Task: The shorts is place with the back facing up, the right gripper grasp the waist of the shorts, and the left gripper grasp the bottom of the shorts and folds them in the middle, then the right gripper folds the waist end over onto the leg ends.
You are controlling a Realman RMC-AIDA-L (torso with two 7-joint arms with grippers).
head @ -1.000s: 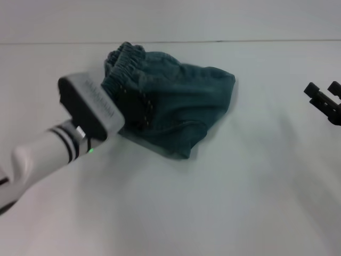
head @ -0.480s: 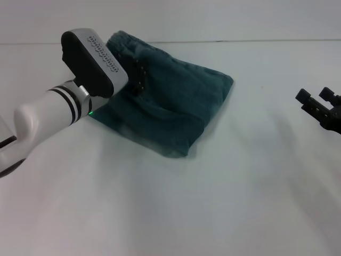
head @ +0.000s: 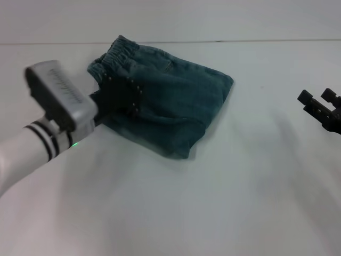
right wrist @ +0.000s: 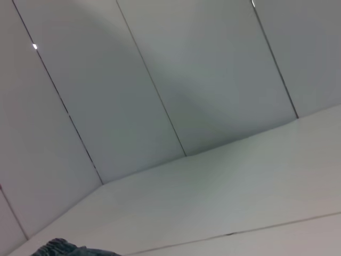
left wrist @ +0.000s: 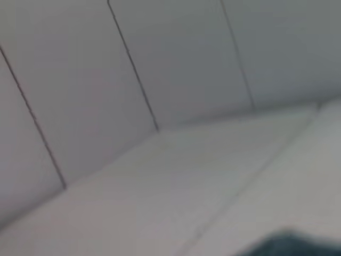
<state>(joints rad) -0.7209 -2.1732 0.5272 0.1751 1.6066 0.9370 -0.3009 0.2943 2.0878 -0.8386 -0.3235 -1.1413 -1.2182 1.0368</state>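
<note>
The blue-green denim shorts lie folded into a compact bundle on the white table, with the ruffled waist at the far left end. My left gripper, black on a silver-white arm with a green light, hovers low over the near-left edge of the bundle. Its fingers are shut, and I see no cloth pinched between them. My right gripper stands open at the far right, well away from the shorts. A sliver of denim shows as the shorts in the left wrist view and the shorts in the right wrist view.
The white table stretches bare in front and to the right of the bundle. Its back edge meets a pale panelled wall.
My left arm has drawn back and up toward the left, uncovering the waist band, which now lies on the bundle. The right gripper has barely moved.
</note>
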